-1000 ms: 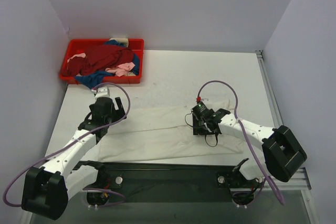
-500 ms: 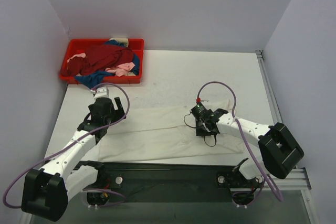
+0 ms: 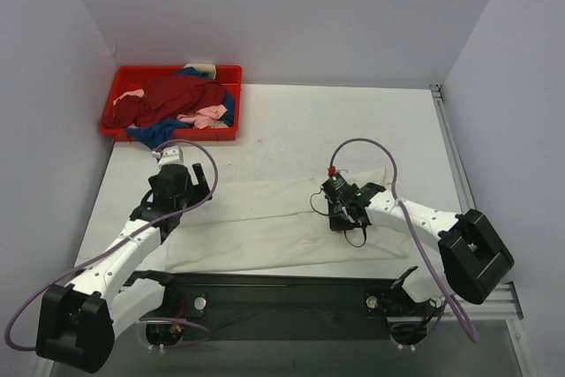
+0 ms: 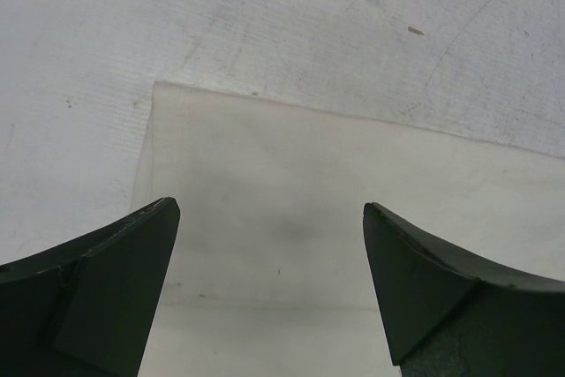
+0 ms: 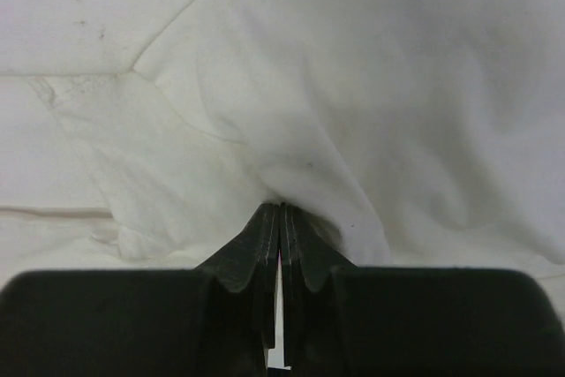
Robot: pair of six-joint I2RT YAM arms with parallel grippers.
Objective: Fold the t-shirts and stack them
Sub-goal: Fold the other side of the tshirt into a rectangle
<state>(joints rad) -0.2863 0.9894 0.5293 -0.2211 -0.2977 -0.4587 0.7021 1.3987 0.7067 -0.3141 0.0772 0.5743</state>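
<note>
The large cream-white t-shirt [image 3: 265, 229] lies spread flat across the near part of the table. My right gripper [image 3: 337, 211] is shut on a bunched fold of it near its right part; the right wrist view shows the jaws [image 5: 281, 207] closed with the cloth [image 5: 353, 86] pulled up between them. My left gripper [image 3: 181, 190] is open and empty just above the shirt's far left corner [image 4: 353, 156], its fingers [image 4: 270, 207] wide apart. The dark red shirt [image 3: 177, 94], the blue shirt [image 3: 154, 132] and the pale pink shirt [image 3: 210, 115] lie heaped in the tray.
The red plastic tray [image 3: 177, 69] stands at the far left corner of the table. Grey walls close in the back and both sides. A black rail with the arm bases [image 3: 282, 293] runs along the near edge.
My right arm has shifted slightly and its gripper has closed on the cream-white shirt. The left arm has hardly moved.
</note>
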